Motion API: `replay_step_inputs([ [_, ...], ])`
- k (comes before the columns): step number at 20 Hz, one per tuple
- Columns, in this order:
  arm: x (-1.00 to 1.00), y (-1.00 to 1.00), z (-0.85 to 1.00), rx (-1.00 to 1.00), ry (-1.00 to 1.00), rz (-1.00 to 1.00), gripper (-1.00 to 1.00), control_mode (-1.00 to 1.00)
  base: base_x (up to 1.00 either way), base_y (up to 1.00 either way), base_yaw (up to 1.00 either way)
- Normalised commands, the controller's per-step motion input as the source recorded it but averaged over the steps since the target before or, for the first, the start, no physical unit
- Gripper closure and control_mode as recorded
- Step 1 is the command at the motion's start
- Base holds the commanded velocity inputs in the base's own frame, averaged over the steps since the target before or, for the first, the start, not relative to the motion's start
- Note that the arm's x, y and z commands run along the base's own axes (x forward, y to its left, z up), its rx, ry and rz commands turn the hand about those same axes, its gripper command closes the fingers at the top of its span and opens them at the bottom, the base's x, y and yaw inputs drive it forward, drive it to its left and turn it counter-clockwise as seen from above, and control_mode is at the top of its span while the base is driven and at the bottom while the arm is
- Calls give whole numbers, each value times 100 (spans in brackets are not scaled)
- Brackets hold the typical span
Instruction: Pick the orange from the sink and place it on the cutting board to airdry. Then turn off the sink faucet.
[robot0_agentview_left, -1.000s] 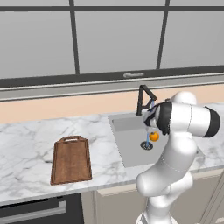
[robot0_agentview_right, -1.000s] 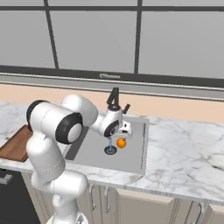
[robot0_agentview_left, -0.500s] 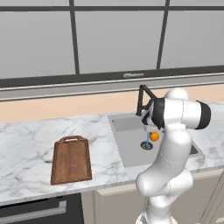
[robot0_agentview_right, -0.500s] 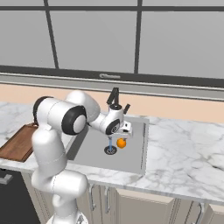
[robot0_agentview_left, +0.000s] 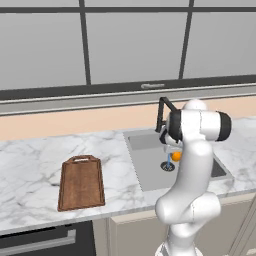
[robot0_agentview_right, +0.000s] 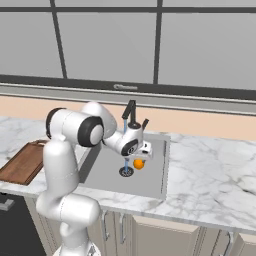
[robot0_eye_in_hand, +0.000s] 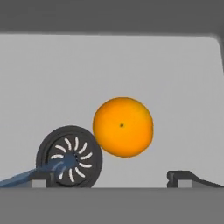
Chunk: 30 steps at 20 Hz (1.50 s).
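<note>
The orange (robot0_eye_in_hand: 123, 127) lies on the floor of the grey sink (robot0_eye_in_hand: 131, 65), just right of the round dark drain (robot0_eye_in_hand: 69, 156). My gripper (robot0_eye_in_hand: 113, 178) hovers over it, open, its fingertips (robot0_eye_in_hand: 183, 176) wide apart with the orange ahead between them, not touching. From the right base view the gripper (robot0_agentview_right: 143, 155) hangs low in the sink (robot0_agentview_right: 107, 170), right above the orange (robot0_agentview_right: 139, 164). The black sink faucet (robot0_agentview_right: 131, 111) stands at the back rim and a thin blue stream (robot0_agentview_right: 126, 162) runs from it onto the drain. The cutting board (robot0_agentview_left: 81, 182) lies bare on the counter, left of the sink (robot0_agentview_left: 147, 167).
White marble counter (robot0_agentview_left: 30, 165) runs both sides of the sink, with a peach backsplash and a window behind. My own arm (robot0_agentview_left: 192, 165) crosses the sink's right half and hides part of the orange (robot0_agentview_left: 176, 156). The cutting board's end (robot0_agentview_right: 25, 162) shows at far left.
The arm's upper links have swung and risen while the hand stayed over the sink by the orange. The orange and the board have not moved.
</note>
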Motion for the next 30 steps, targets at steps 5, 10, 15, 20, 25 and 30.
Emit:
replay_step_inputs([
  [5,19,-5,-15,0,-2,0,-100,-100,0,0,0],
  [10,28,-7,-1,0,0,0,-100,-100,0,0,0],
  [15,18,0,-12,0,0,0,-100,-100,0,0,0],
  [20,0,0,-23,0,0,0,-100,-100,0,0,0],
  [25,0,0,-20,0,0,0,-100,-100,0,0,0],
  [30,-4,0,-15,0,1,0,100,-100,0,0,0],
])
